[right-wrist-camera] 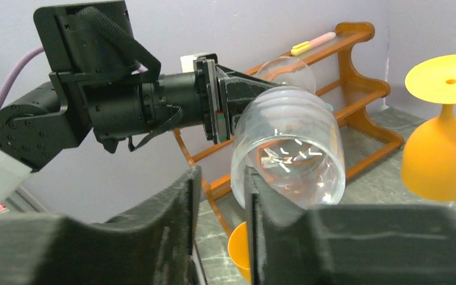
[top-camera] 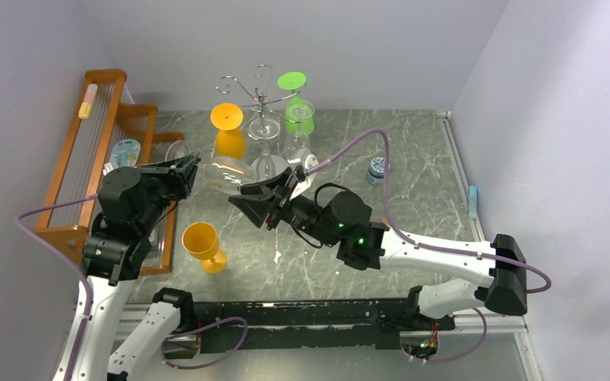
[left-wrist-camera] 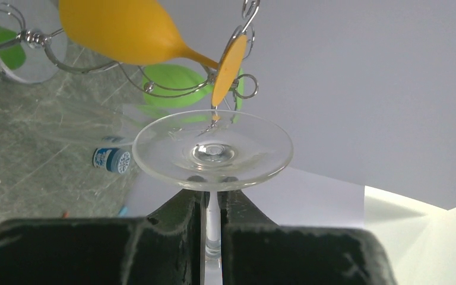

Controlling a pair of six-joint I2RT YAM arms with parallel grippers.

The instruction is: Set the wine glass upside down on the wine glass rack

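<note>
My left gripper (top-camera: 189, 169) is shut on the stem of a clear wine glass (top-camera: 224, 173) and holds it in the air, tilted. In the left wrist view the stem stands between my fingers (left-wrist-camera: 184, 217) and the round foot (left-wrist-camera: 212, 151) lies just past the tips. My right gripper (top-camera: 256, 200) is open and empty, right at the glass's bowl (right-wrist-camera: 288, 148). One right finger (right-wrist-camera: 261, 202) overlaps the bowl's rim; I cannot tell if they touch. The chrome wine glass rack (top-camera: 258, 91) stands behind, with an orange glass (top-camera: 227, 127), a green glass (top-camera: 295, 103) and clear glasses hanging on it.
An orange-brown wooden rack (top-camera: 95, 159) stands along the left wall, with a pink and yellow marker (top-camera: 87, 101) on top. An orange goblet (top-camera: 202, 244) stands on the marble table (top-camera: 413, 198) by the left arm. A small blue-white jar (top-camera: 377, 169) sits to the right.
</note>
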